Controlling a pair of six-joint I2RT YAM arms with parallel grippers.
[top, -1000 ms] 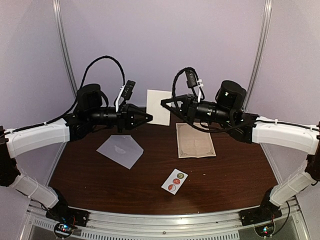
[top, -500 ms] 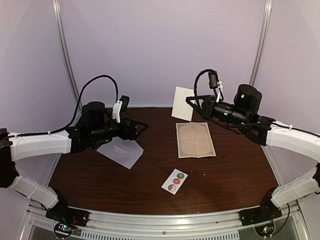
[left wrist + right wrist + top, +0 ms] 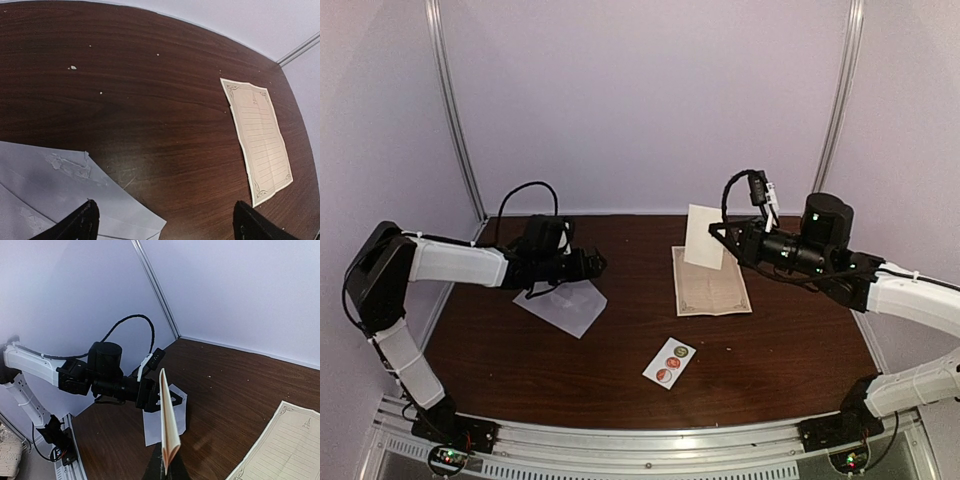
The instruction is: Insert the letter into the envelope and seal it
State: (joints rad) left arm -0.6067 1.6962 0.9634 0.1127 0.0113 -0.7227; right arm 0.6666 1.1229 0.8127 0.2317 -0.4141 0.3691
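Envelope (image 3: 560,308) (image 3: 45,180) (image 3: 150,430): pale grey paper, lying flat on the left half of the table, just under the left gripper. Creases are crossing its face, and a rough, scuffed patch is showing in the left wrist view.
Folded cream paper (image 3: 704,236) (image 3: 169,425): a thin, stiff-looking leaf, standing upright and hanging clear of the table, edge-on to the right wrist camera.
Lined sheet (image 3: 710,282) (image 3: 257,140) (image 3: 285,450): cream, rectangular and ruled, with an ornamental border. It is lying flat right of centre, well apart from the envelope.
Left gripper (image 3: 588,262) (image 3: 165,222): black fingers are standing wide apart and gripping nothing, hovering low over the envelope's far edge.
Right gripper (image 3: 725,235) (image 3: 165,467): fingers are pressing together on one edge of the folded cream paper.
Sticker strip (image 3: 669,362): a small white strip carrying round green and red stickers, lying near the front, apart from both papers.
Table (image 3: 790,340) (image 3: 150,75) (image 3: 235,375): dark brown with a streaked wood grain and a slight sheen, its far edge straight. A few pale specks (image 3: 73,67) are dotting it.
Walls (image 3: 640,100): matt pale lilac, enclosing the table on three sides.
Posts (image 3: 455,110): slim aluminium uprights, rising at the back corners.
Rail (image 3: 650,440): ribbed metal, running along the near edge between the arm bases.
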